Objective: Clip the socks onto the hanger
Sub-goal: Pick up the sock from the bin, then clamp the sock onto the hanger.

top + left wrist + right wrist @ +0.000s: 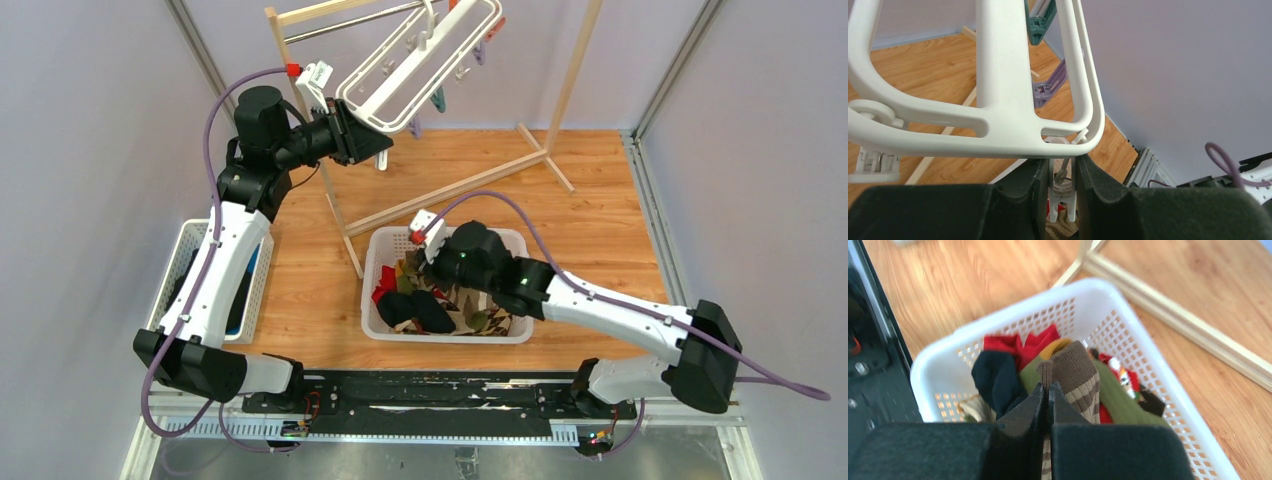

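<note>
The right tool (pixel 1048 390) pinched an edge of a brown striped sock (pixel 1075 371) in the white basket (pixel 1088 295). The sock looked light, soft and floppy, so a hold near the cuff seemed best. The left tool (pixel 1061 165) was clamped on a white clip (pixel 1062 200) under the hanger (pixel 1008 125). The sock's lower part was hidden.

Light: bright, even, diffuse; shadows faint.
Blur: right wrist view smeared; white perforated plastic basket (pixel 1008 320) soft.
Overhead: sharp.
</note>
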{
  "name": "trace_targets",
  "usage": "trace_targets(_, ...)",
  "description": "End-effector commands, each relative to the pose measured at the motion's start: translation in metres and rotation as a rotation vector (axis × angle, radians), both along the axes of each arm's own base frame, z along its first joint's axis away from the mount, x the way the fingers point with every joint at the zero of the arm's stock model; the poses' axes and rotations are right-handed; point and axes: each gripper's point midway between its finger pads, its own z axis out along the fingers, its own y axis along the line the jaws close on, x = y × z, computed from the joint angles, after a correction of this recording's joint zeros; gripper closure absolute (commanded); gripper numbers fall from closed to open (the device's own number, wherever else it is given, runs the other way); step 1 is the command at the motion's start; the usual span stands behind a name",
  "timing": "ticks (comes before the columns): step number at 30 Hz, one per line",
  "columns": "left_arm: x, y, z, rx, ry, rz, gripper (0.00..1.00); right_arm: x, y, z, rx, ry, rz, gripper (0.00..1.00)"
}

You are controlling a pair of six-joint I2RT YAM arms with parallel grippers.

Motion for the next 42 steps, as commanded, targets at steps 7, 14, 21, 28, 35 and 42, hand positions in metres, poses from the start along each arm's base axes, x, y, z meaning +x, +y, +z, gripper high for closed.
trace_targets(7, -0.009, -0.002, -0.008, -0.006, 0.028, -0.024, 1.0, 0.025, 0.003, 0.116, 0.457, 0.026, -0.035, 1.0)
trace_targets(14, -0.007, -0.004, -0.007, -0.016, 0.037, -0.023, 1.0, 0.036, 0.007, 0.158, 0.614, 0.013, -0.031, 1.0)
trace_targets(21, -0.008, -0.005, -0.002, -0.029, 0.03, -0.031, 1.0, 0.061, 0.011, 0.186, 0.752, 0.056, -0.031, 1.0)
trace_targets(28, -0.012, -0.006, 0.004, -0.056, 0.017, -0.045, 1.0, 0.068, 0.023, 0.2, 0.82, 0.115, 0.044, 1.0)
trace_targets(35, -0.016, -0.011, 0.007, -0.074, 0.011, -0.086, 1.0, 0.063, 0.024, 0.208, 0.899, 0.26, 0.204, 1.0)
trace_targets(42, -0.018, -0.015, 0.012, -0.107, 0.004, -0.121, 1.0, 0.065, 0.018, 0.214, 0.959, 0.348, 0.279, 1.0)
